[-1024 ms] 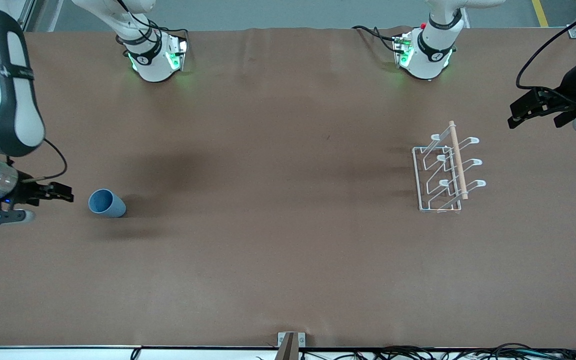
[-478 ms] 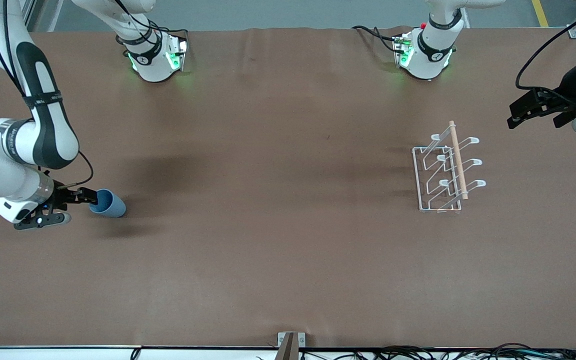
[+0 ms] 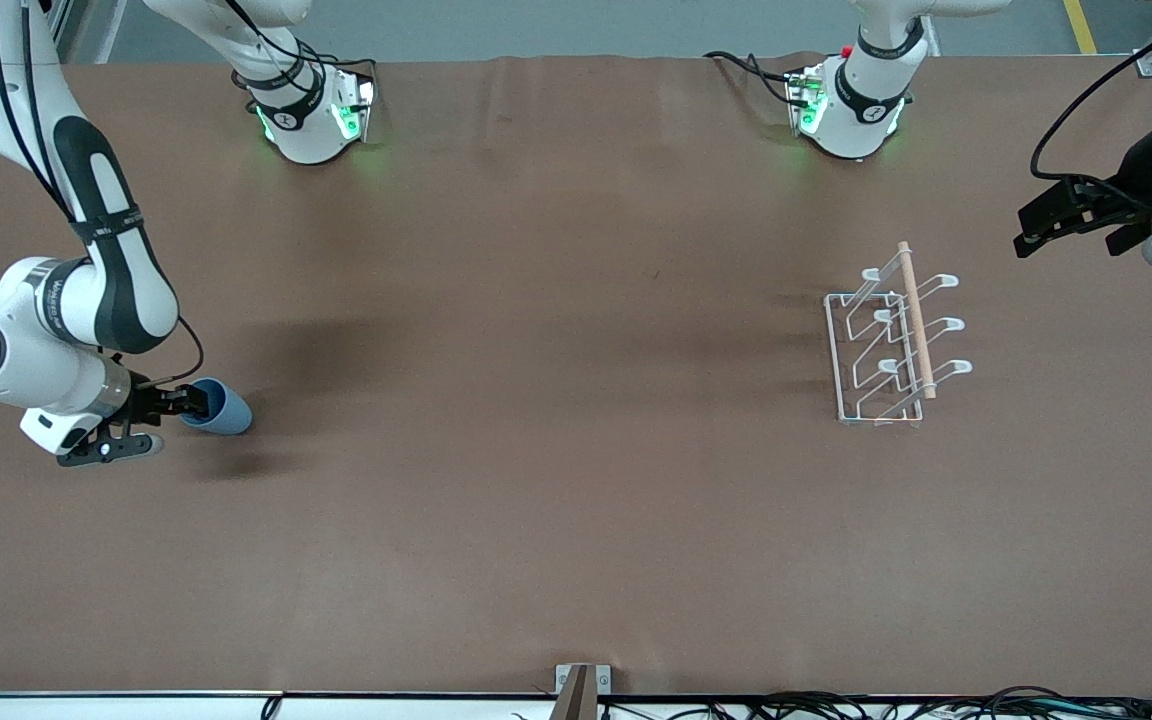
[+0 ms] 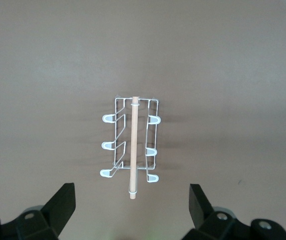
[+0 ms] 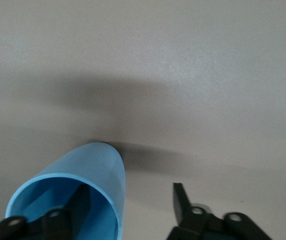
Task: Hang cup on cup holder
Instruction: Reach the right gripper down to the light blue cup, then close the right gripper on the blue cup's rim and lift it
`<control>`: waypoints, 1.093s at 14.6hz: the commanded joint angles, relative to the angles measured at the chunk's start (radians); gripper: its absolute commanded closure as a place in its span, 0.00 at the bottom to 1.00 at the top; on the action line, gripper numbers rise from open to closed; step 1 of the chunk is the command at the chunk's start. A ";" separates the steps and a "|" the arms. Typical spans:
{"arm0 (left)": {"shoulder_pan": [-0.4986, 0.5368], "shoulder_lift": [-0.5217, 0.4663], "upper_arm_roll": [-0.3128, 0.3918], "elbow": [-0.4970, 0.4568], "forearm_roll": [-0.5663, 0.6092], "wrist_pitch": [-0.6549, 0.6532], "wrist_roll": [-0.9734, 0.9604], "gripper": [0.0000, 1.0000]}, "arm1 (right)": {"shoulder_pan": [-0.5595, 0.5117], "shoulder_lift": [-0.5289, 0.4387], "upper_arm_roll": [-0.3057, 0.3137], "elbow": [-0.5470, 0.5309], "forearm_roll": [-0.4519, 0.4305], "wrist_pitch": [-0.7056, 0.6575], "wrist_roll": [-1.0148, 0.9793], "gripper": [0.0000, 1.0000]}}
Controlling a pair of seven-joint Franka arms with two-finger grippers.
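- Count: one cup [image 3: 219,407], one cup holder [image 3: 889,345], two arms, two grippers.
- Cup: light blue, handleless, standing upright on the brown table cover [image 3: 556,500], lower left of the front view, at the right arm's end of the table. Mouth faces the right gripper [image 3: 188,404].
- Right gripper: low at the cup's mouth, fingers spread. In the right wrist view one finger [image 5: 80,202] sits inside the cup [image 5: 90,187], the other finger [image 5: 182,202] outside it, cup wall between them; a gap shows on both sides, so the wall is not clamped.
- Cup holder: white wire rack, right of centre in the front view, at the left arm's end, well apart from the cup. Rectangular base, six loop-tipped prongs counted in the left wrist view (three each side), one light wooden rod [image 4: 133,146] along the top.
- Left gripper [image 3: 1034,228]: waiting in the air at the right edge of the front view, over the table's end beside the rack. Fingers wide apart, holding nothing; the rack [image 4: 131,147] shows between them farther off.
- Other: two arm bases with green lights along the top edge; cables along the bottom edge. Bare cloth lies between cup and rack.
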 commanded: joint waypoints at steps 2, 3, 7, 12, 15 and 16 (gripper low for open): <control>0.002 -0.003 0.000 -0.002 -0.003 0.004 0.018 0.00 | -0.004 0.000 0.007 -0.005 0.006 -0.003 0.004 0.86; 0.002 -0.003 0.000 -0.003 -0.003 0.004 0.018 0.00 | -0.007 0.002 0.008 -0.003 0.011 -0.003 0.008 0.93; 0.002 -0.003 0.000 -0.002 -0.003 0.004 0.018 0.00 | -0.004 0.008 0.007 0.000 0.054 -0.003 0.013 0.99; 0.002 -0.003 0.000 -0.002 -0.003 0.004 0.018 0.00 | -0.005 0.002 0.008 0.134 0.054 -0.202 0.012 1.00; 0.004 -0.003 -0.002 -0.002 -0.003 0.004 0.018 0.00 | -0.004 0.002 0.010 0.285 0.078 -0.400 0.028 1.00; 0.004 -0.003 -0.002 -0.002 -0.003 0.004 0.018 0.00 | 0.001 0.002 0.010 0.325 0.139 -0.462 0.050 1.00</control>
